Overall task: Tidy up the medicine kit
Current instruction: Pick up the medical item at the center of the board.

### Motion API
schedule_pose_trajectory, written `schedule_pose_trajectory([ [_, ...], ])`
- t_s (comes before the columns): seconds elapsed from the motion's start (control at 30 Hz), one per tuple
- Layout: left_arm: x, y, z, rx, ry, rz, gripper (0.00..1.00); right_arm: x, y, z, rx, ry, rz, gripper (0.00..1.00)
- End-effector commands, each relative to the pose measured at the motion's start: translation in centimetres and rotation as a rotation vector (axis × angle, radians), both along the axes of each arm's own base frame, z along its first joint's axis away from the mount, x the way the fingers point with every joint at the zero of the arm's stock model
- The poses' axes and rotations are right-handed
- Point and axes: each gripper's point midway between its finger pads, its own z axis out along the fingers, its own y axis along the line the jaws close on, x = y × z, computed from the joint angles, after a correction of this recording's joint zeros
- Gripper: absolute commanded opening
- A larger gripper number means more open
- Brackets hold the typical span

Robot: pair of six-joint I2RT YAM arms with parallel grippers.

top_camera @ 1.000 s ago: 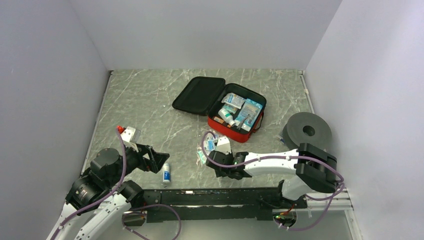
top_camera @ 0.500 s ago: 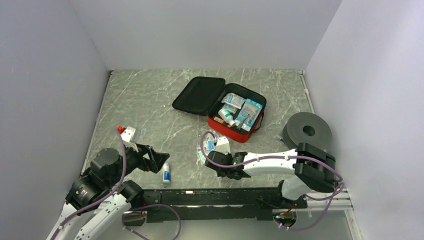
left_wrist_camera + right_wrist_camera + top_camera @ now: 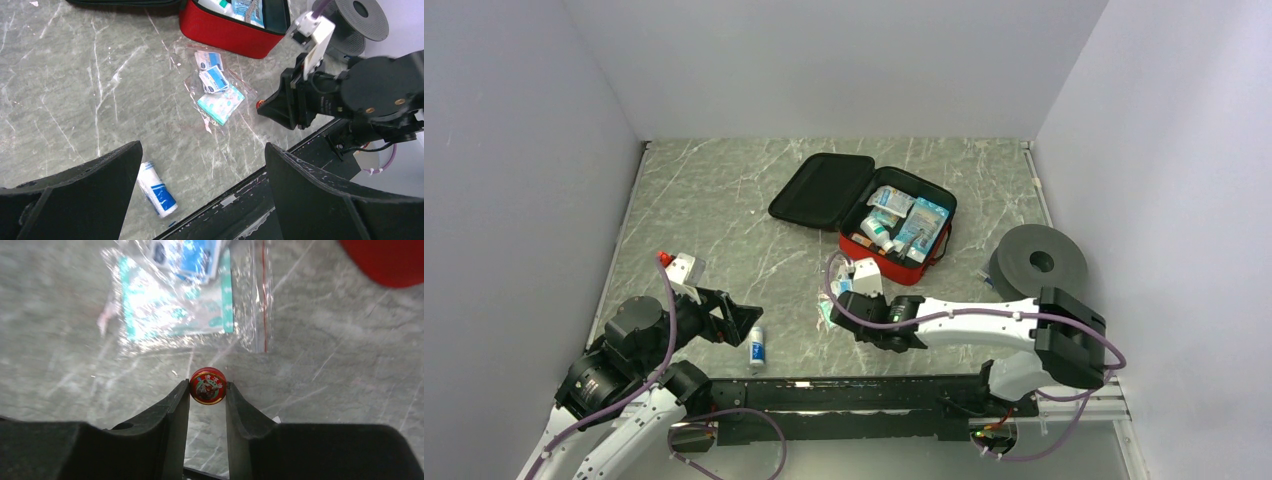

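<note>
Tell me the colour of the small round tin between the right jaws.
Red, with a printed face; the tin shows best in the right wrist view.

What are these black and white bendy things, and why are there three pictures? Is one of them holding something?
They are two robot arms bolted to a table, and each one ends in a two-finger pincher. One picture looks down from above. The other two come from little cameras on the arms' wrists, so you see their own fingers. On the table lie an open red medicine kit with supplies inside, a clear bag of packets, a small white-and-blue bottle and a grey disc. The right gripper is pinching a tiny round red tin. The left gripper is wide open and holds nothing.
</note>
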Motion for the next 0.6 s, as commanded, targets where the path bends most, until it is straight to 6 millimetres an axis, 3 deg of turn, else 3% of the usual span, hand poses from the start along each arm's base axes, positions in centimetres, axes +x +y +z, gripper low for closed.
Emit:
schedule_pose_trajectory([
  [0.0,0.2,0.2,0.6,-0.004,-0.023,0.012,0.99,2.2,0.6,5.3,0.032,-0.130,-0.007,0.14],
  [0.27,0.3,0.1,0.5,-0.001,-0.020,0.012,0.99,6.4,-2.0,11.3,0.089,-0.255,-0.083,0.15],
  [0.57,0.4,0.1,0.5,0.001,-0.018,0.012,0.99,13.6,-6.8,14.2,0.161,-0.287,-0.199,0.15],
])
